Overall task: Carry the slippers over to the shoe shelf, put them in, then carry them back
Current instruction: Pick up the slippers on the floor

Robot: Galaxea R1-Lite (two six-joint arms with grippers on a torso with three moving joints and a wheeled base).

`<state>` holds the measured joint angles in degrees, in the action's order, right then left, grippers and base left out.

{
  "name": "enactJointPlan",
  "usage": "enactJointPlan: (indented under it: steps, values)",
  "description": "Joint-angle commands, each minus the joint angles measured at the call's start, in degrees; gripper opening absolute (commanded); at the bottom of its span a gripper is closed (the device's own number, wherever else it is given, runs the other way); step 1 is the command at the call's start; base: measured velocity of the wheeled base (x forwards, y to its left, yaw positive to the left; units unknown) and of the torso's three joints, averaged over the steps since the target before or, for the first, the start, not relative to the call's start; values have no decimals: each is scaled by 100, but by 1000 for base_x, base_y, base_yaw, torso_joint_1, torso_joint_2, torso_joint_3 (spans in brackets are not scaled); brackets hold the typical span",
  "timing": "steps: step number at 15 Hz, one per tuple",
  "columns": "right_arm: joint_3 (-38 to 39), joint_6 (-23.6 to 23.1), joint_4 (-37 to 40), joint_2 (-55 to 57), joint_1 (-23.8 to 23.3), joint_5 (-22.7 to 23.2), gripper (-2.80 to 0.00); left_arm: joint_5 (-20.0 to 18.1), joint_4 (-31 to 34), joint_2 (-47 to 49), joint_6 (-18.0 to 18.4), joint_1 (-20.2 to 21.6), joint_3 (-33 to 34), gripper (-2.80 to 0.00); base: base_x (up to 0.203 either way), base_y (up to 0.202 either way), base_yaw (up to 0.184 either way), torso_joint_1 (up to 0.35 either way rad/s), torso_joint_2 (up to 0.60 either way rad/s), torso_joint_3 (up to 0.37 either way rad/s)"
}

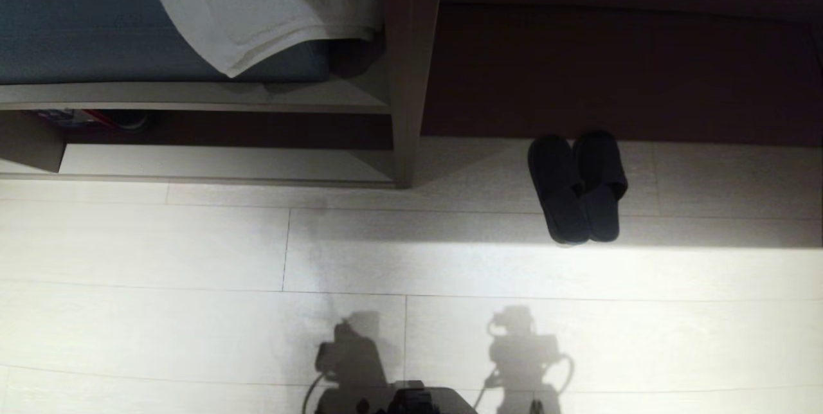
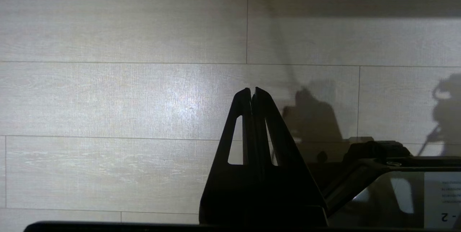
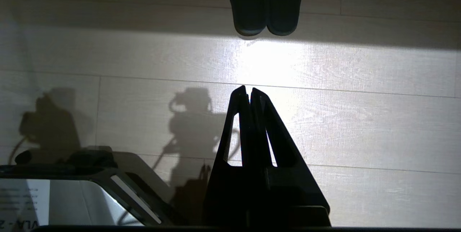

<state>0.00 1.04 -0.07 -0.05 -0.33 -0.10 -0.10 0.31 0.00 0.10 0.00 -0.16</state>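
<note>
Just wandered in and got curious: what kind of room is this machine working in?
Probably a bedroom or hotel room entry: dark slippers paired on pale plank floor, a low open shoe shelf, and a white towel draped on a blue cushion above.

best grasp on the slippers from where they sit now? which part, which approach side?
The slippers lie flat, side by side and touching, on the floor against the dark panel. I'd pinch the two touching inner edges together from above, probably with the right gripper, which faces them; it is shut and must open first.
</note>
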Motion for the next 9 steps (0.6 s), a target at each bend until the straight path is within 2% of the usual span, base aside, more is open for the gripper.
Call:
enactJointPlan:
  steps: [1,9]
  values:
    - [0,2,-1,5,-2,1,-280,1,4,0,-1,0,-2,-280,0,0,0,-2,1,-205]
    - [0,2,-1,5,-2,1,-280,1,4,0,-10,0,-2,-280,0,0,0,1,1,-198]
